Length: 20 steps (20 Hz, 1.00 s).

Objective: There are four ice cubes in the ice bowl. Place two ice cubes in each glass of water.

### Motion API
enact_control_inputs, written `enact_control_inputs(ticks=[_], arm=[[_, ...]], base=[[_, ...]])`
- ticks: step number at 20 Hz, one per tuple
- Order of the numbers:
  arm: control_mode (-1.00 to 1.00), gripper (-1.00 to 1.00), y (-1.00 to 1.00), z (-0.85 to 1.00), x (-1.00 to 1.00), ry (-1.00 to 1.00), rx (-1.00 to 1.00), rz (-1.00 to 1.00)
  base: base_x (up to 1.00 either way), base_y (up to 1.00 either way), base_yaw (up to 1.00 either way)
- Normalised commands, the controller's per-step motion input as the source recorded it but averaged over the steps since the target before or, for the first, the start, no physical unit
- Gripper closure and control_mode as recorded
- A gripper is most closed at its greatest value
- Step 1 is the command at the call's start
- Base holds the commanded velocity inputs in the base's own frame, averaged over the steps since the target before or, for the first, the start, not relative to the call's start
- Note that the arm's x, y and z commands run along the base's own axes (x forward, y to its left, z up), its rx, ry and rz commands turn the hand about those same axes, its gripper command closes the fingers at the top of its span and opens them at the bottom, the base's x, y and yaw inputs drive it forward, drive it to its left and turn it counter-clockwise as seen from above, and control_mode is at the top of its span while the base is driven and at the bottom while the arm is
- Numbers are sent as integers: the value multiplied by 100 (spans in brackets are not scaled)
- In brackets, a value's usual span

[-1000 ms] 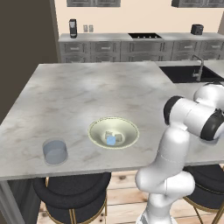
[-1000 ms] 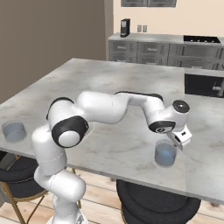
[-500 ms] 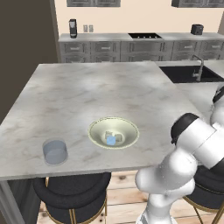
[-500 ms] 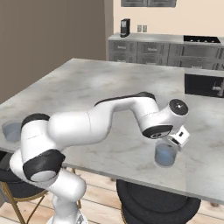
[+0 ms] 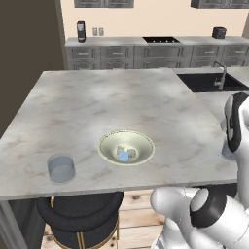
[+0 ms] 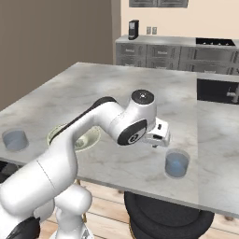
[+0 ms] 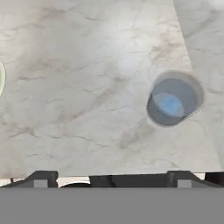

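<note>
gripper [image 6: 156,142] hovers above the desk [image 6: 140,93], just left of the right glass of water [image 6: 177,163]; whether open or closed cannot be told | left glass of water [image 5: 61,168] at near edge | ice bowl [image 5: 126,147] mid-desk; ice cubes [image 5: 121,153] inside

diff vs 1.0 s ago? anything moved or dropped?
Only the arm moved. In the right base view the gripper has drawn back from directly above the right glass toward the bowl side. No grasp or release is visible. The bowl, the ice cubes in it and the left glass are where they were.
</note>
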Motion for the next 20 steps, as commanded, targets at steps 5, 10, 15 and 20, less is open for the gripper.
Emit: enact_control_inputs(ticks=[5, 10, 15, 20], arm=[[-100, -100, 100, 48, 4, 10, -5, 3], [-100, -100, 100, 50, 0, 29, 0, -12], [-100, -100, 76, 8, 0, 41, 3, -16], [-100, -100, 64, -11, 5, 28, 11, 1]], base=[[0, 0, 0], [0, 0, 0], [0, 0, 0], [0, 0, 0]])
